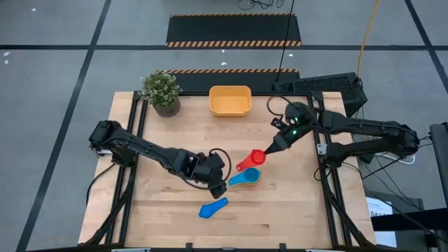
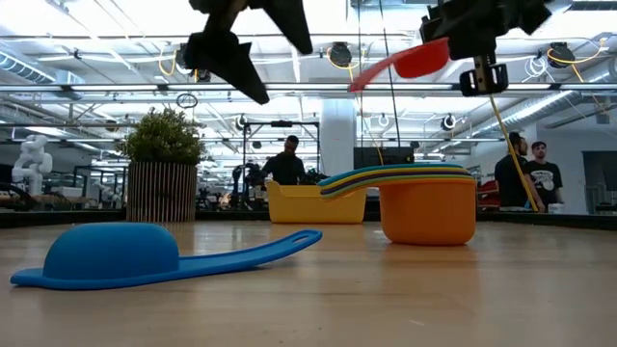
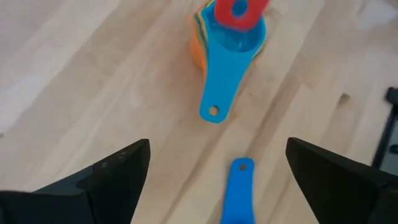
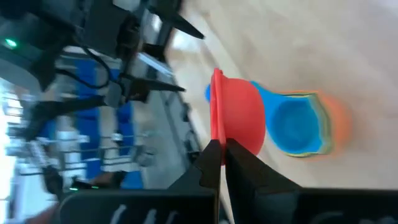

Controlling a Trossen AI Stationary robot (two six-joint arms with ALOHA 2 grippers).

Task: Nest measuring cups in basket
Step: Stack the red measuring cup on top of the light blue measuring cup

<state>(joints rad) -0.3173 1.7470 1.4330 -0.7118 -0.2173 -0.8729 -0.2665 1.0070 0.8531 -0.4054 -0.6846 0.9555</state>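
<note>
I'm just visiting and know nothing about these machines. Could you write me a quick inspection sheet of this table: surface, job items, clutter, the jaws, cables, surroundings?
Surface: wooden table, mostly bare.
Job's things: empty basket at the far edge; stack of nested cups mid-table, light blue on top; red cup held in the air near the stack; dark blue cup lying upside down, alone.
Clutter: potted plant beside the basket.
Grippers: right gripper, jaws shut on the red cup's rim; left gripper, jaws open, empty, above the table near the stack.
Cables: black cable looping at the table's far right; yellow cable on the floor.
Surroundings: people standing in the room behind.
</note>
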